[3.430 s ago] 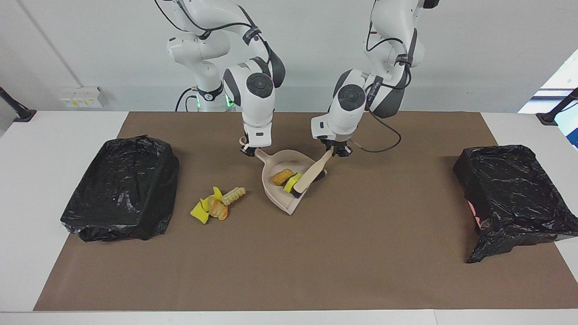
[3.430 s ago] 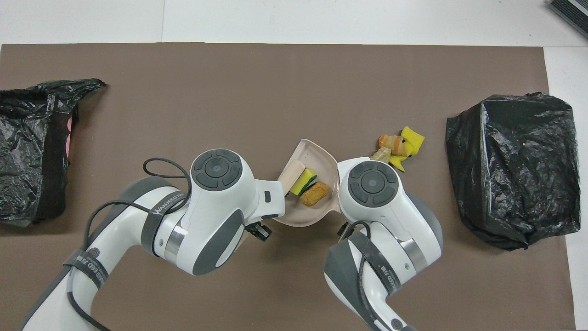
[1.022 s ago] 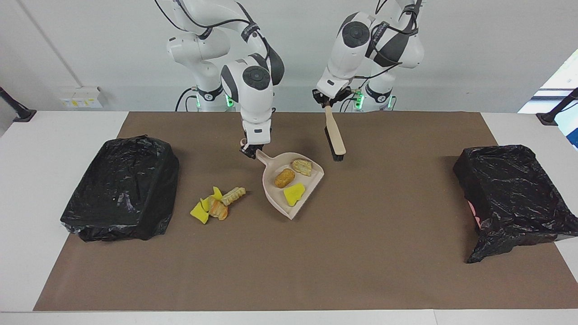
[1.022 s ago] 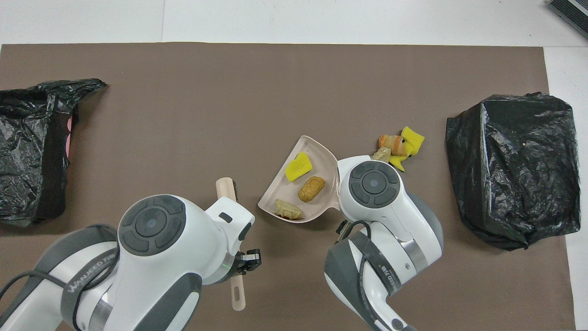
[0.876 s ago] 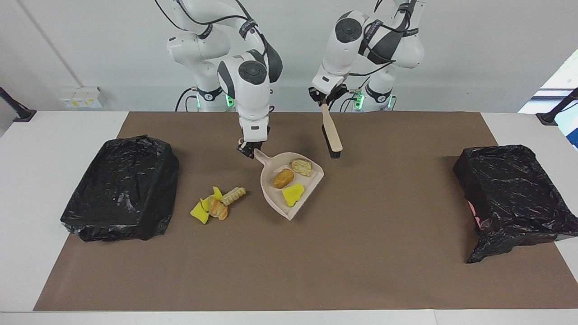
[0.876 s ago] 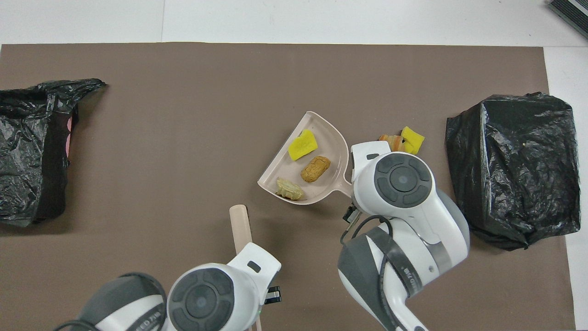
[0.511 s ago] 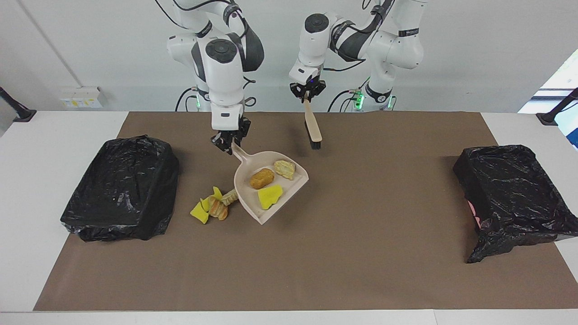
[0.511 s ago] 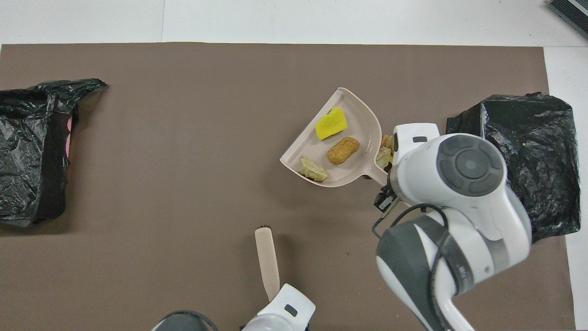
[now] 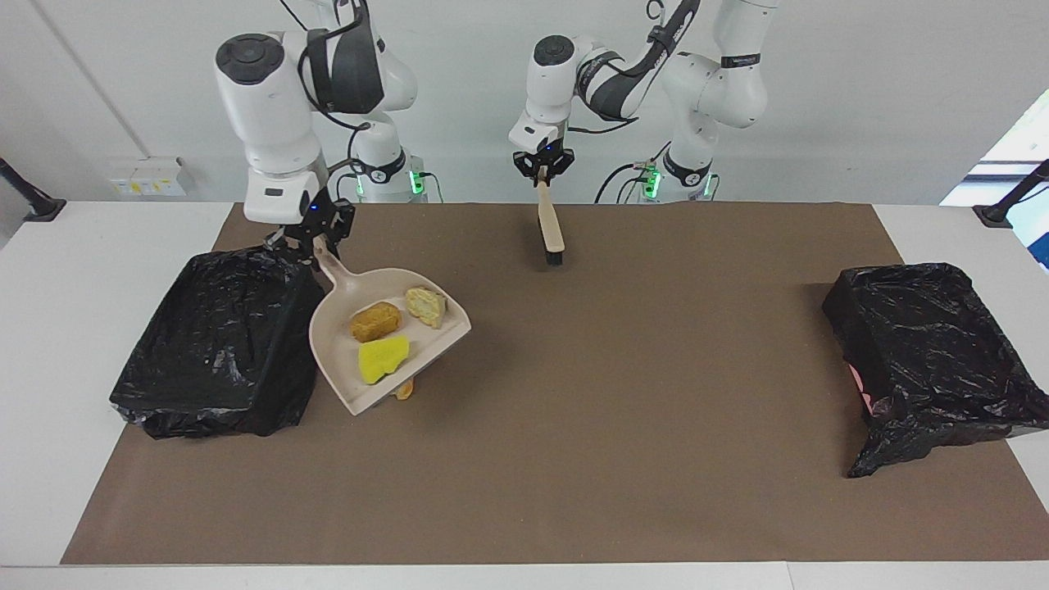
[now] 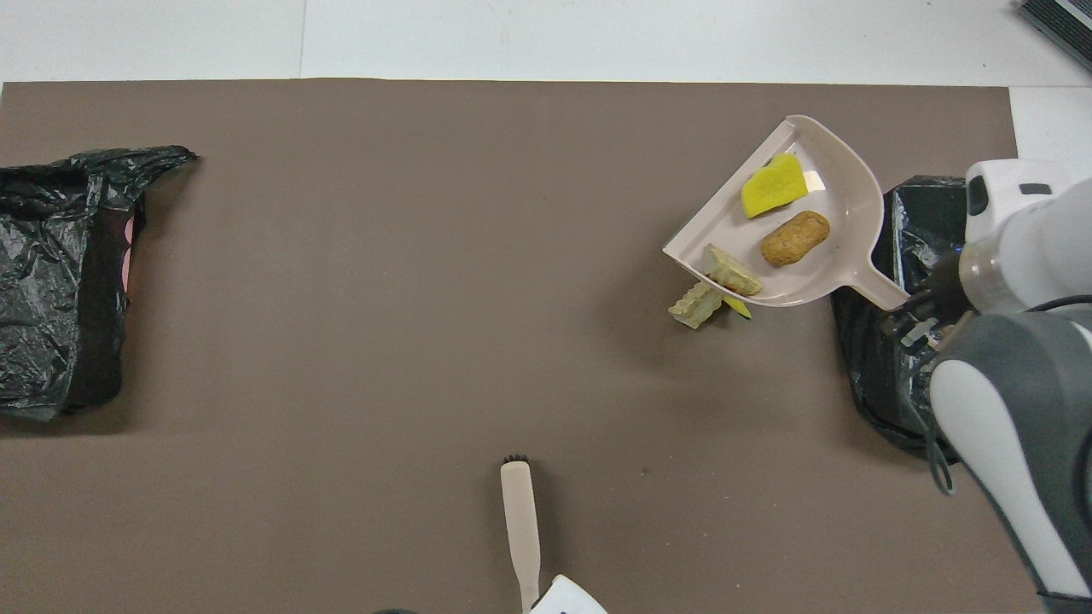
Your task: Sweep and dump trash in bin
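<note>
Toward right arm's end of table, right gripper [image 9: 315,240] is clamping dustpan [image 9: 385,340] handle, carrying trash [image 9: 383,359] aloft; bin [image 9: 217,340] is lying just beside pan, long axis running toward robots. Left gripper [image 9: 542,174] is gripping brush [image 9: 550,231], waiting.

- A yellow sponge piece [image 9: 383,359] lies flat in the raised beige dustpan [image 9: 344,385], nearest its open lip.
- A golden-brown bread-like lump [image 9: 374,320] lies beside it, deeper in the pan.
- A paler crusty lump [image 9: 426,304] sits by the pan's side wall.
- A pale ridged piece [image 10: 695,305] lies on the table, partly under the pan, with more scraps mostly hidden.
- The black-bagged bin [image 9: 217,340] sits at the right arm's end of the table, just beside the pan.
</note>
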`<move>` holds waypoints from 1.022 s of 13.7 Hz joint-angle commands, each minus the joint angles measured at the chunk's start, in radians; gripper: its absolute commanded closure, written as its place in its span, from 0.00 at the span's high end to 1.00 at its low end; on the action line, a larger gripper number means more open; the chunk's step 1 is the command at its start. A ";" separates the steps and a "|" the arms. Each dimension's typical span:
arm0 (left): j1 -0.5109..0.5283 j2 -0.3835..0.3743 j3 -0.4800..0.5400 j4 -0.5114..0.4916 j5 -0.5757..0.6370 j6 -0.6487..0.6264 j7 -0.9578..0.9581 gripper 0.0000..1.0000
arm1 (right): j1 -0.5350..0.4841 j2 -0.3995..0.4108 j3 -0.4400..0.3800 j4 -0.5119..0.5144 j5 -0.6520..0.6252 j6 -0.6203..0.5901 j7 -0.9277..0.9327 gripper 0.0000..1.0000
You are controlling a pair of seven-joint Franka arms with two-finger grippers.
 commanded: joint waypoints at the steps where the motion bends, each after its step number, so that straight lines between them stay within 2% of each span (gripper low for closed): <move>1: -0.021 0.004 0.015 -0.016 0.015 0.034 0.042 0.00 | -0.085 0.013 -0.047 0.044 0.041 -0.035 -0.166 0.00; 4: -0.020 0.004 0.015 -0.025 0.015 0.033 0.052 0.00 | -0.175 0.013 -0.076 0.045 0.012 -0.033 -0.307 0.00; 9: -0.012 0.010 0.015 -0.025 0.003 0.034 0.052 0.00 | -0.269 0.040 -0.087 0.079 -0.146 -0.010 -0.584 0.00; 10: -0.010 0.011 0.015 -0.022 -0.002 0.037 0.050 0.04 | -0.286 0.057 -0.099 0.084 -0.161 0.016 -0.652 0.00; 11: -0.010 0.016 0.015 -0.019 -0.002 0.034 0.052 0.11 | -0.295 0.062 -0.119 0.084 -0.172 0.051 -0.721 0.00; 12: -0.003 0.023 0.017 -0.011 -0.002 0.036 0.053 0.36 | -0.295 0.075 -0.139 0.084 -0.185 0.091 -0.790 0.00; 14: 0.032 0.042 0.021 0.005 -0.002 0.027 0.105 0.60 | -0.295 0.088 -0.169 0.084 -0.204 0.157 -0.881 0.00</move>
